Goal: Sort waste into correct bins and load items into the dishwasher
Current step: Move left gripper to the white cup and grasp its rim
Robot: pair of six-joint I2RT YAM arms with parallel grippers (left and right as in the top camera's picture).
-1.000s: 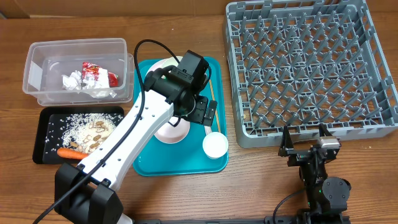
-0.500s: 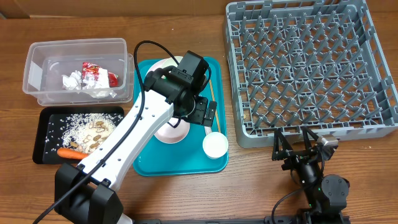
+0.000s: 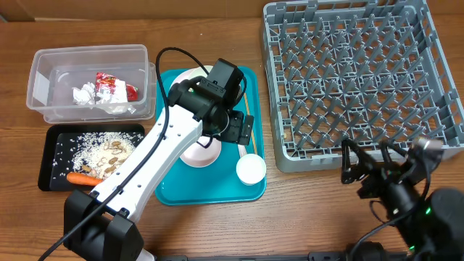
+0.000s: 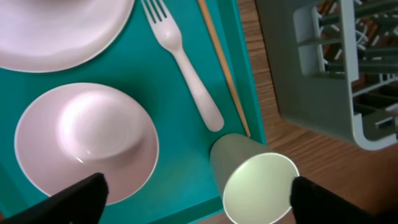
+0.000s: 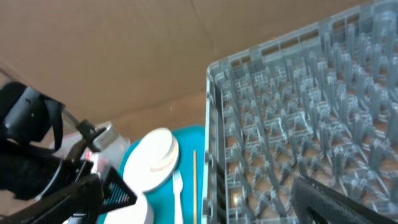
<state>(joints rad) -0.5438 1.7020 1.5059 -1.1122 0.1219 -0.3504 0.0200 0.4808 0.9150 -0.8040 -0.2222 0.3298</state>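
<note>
My left gripper hangs open over the teal tray. A small white cup stands between the jaws, close to the right fingertip. A white bowl lies by the left one. A white fork, a wooden chopstick and a white plate rest farther up the tray. My right gripper is open and holds nothing, at the front edge of the grey dish rack.
A clear tub at the back left holds a crumpled napkin and a red wrapper. In front of it, a black tray carries rice scraps and a carrot. Bare wood runs between teal tray and rack.
My right arm has swung to the right along the rack's front edge and turned, still open. The left arm has hardly moved over the tray.
</note>
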